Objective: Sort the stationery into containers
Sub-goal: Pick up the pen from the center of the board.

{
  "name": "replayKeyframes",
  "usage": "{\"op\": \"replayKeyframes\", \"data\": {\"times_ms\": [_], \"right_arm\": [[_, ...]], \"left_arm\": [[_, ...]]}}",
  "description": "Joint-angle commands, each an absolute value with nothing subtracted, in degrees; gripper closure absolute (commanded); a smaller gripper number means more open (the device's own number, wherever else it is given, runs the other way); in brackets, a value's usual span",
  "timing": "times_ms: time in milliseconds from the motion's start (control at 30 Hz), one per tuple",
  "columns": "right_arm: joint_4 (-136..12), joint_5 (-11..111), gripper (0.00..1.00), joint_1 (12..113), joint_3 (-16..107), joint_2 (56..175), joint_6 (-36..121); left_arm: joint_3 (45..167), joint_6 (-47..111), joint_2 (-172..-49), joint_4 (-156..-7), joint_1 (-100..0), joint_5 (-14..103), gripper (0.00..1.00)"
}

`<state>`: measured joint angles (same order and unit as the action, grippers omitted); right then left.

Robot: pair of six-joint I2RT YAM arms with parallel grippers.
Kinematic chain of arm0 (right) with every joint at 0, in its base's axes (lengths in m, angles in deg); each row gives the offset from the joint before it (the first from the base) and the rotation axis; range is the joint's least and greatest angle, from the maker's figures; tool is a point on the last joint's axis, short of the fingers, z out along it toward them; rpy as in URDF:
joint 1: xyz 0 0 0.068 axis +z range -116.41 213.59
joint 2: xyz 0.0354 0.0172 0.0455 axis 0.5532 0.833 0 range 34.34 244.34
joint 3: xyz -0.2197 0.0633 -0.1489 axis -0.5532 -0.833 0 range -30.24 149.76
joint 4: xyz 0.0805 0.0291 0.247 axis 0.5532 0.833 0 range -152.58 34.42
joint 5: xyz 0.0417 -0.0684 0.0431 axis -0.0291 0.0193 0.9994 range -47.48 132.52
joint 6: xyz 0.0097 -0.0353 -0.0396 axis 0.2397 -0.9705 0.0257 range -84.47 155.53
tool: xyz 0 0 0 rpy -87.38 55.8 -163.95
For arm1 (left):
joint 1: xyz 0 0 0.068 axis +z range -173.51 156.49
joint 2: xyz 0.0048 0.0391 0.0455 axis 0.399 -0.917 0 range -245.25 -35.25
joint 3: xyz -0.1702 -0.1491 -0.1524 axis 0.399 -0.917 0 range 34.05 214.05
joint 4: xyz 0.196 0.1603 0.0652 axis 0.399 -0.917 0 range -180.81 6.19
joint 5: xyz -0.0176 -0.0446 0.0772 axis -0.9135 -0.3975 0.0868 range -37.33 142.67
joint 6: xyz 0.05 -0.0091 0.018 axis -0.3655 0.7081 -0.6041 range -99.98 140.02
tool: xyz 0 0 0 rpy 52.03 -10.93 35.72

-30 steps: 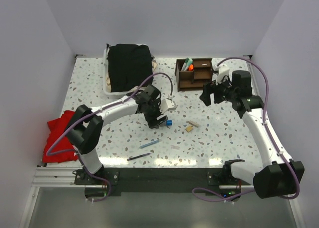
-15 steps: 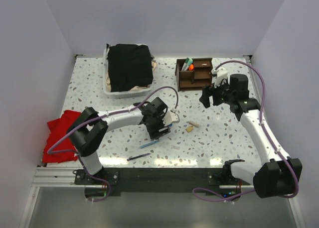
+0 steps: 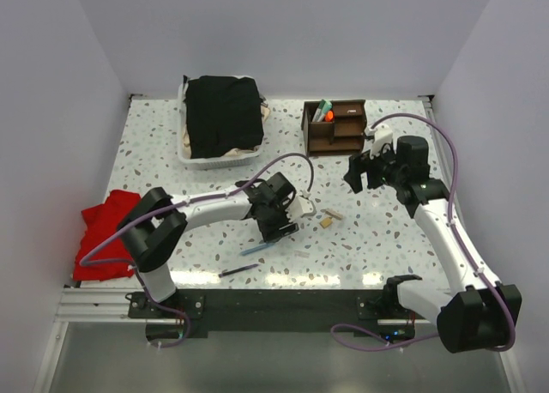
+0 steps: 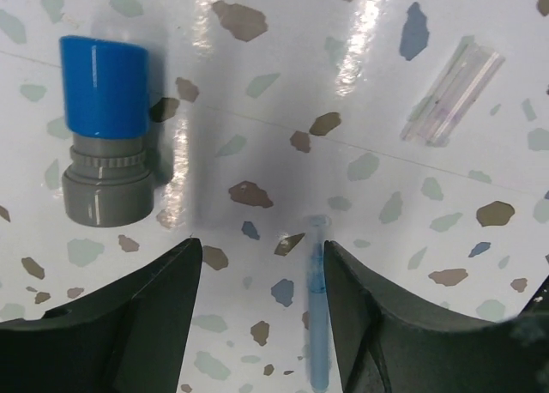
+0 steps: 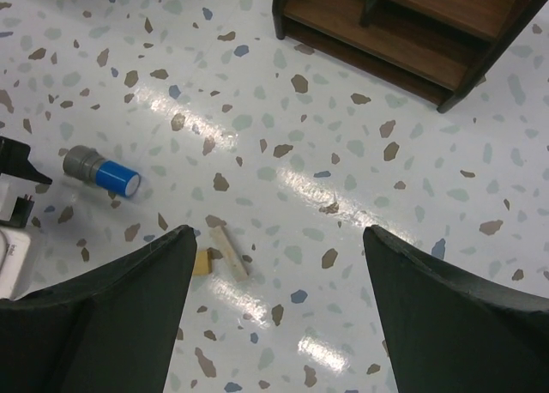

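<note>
The left claw point(image 4: 260, 269) has moved from the glue stick to the blue pen point(image 4: 317, 316). It is half open around it, ready to grab. The right claw point(image 5: 276, 238) hangs wide.

Left wrist: blue pen point(image 4: 317, 320) blurred, lower end cut by bottom edge between the left fingers point(image 4: 120, 324); right wrist: organiser point(image 5: 403, 41) cropped at top (compartments mostly out of view).

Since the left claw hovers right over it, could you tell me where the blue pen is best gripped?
Probably across the thin barrel of the blue pen, coming straight down from above. It lies flat on the table, running lengthwise between the left claw's fingers, so they can close on its two long sides.
</note>
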<state>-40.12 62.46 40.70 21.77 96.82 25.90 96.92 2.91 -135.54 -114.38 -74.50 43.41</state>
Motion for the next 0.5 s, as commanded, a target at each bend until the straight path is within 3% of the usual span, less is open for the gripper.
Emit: {"op": "replayKeyframes", "data": {"times_ms": [0, 467], "right_arm": [[-42.4, 61.2, 0.17, 40.7, 20.7, 95.6, 25.3], [-40.3, 59.9, 0.16, 40.4, 18.8, 92.3, 20.4]], "left_arm": [[97.6, 4.6, -135.3, -114.3, -76.7, 41.7, 0.4], [94.2, 5.6, -138.6, -112.3, -77.5, 43.4, 0.67]]}}
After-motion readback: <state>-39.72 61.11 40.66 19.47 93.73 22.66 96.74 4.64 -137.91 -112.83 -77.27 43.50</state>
